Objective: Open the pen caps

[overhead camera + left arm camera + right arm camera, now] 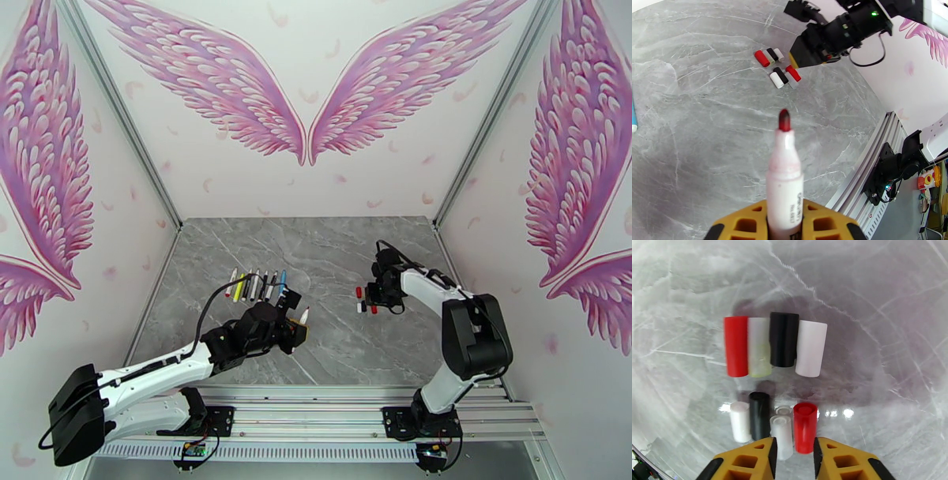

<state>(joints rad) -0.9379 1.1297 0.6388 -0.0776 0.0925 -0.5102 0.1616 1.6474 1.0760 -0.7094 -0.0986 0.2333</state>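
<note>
Left gripper (784, 227) is clamping a smooth white red-nibbed marker (784, 185); right gripper (793, 455), narrowly parted and empty, is hovering over glossy cylindrical caps (774, 344).

Small black print is running lengthwise along the lower white barrel of the uncapped pen (784, 185), near the bottom edge of the left wrist view. The characters are showing too small and blurred to be read, so no brand, word or number is being recorded. Nothing legible is appearing on the caps (774, 344) or the table (877, 295).
</note>
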